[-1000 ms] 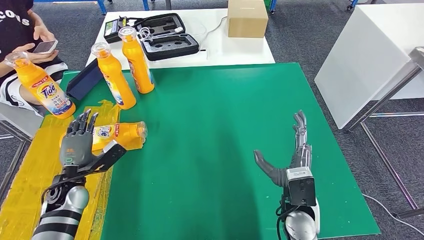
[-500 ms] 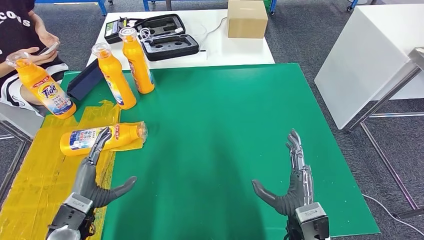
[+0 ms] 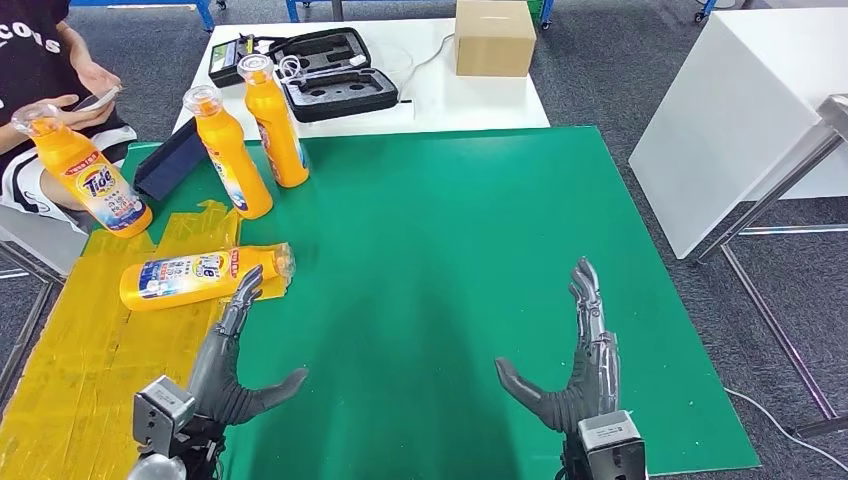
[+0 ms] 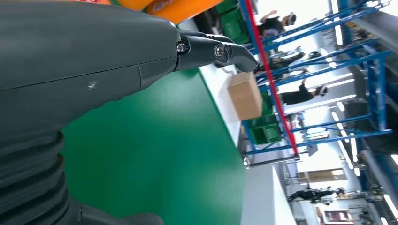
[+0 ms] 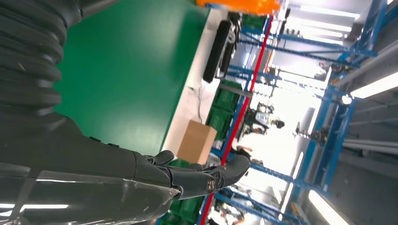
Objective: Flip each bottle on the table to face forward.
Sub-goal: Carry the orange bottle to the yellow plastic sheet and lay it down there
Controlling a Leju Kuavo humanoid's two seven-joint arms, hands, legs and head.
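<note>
An orange Tide bottle (image 3: 195, 278) lies on its side on the yellow tape (image 3: 80, 350), cap toward the green mat (image 3: 450, 260), label up. Three more orange bottles stand upright behind it: one at the far left (image 3: 88, 175), one in the middle (image 3: 228, 155) and one further back (image 3: 275, 125). My left hand (image 3: 225, 360) hovers near the table's front edge, fingers spread and empty, its fingertips just short of the lying bottle. My right hand (image 3: 580, 365) is also spread and empty over the mat's front right.
A person sits at the far left holding a phone (image 3: 85, 100). A dark flat case (image 3: 170, 160) leans by the standing bottles. Behind the mat a white table (image 3: 480, 95) carries black cases (image 3: 335, 75) and a cardboard box (image 3: 494, 38). Another white table (image 3: 740, 120) stands to the right.
My left hand has drawn back from the lying bottle toward the front edge and shifted right. The right hand has pulled back as well. The bottles have not moved.
</note>
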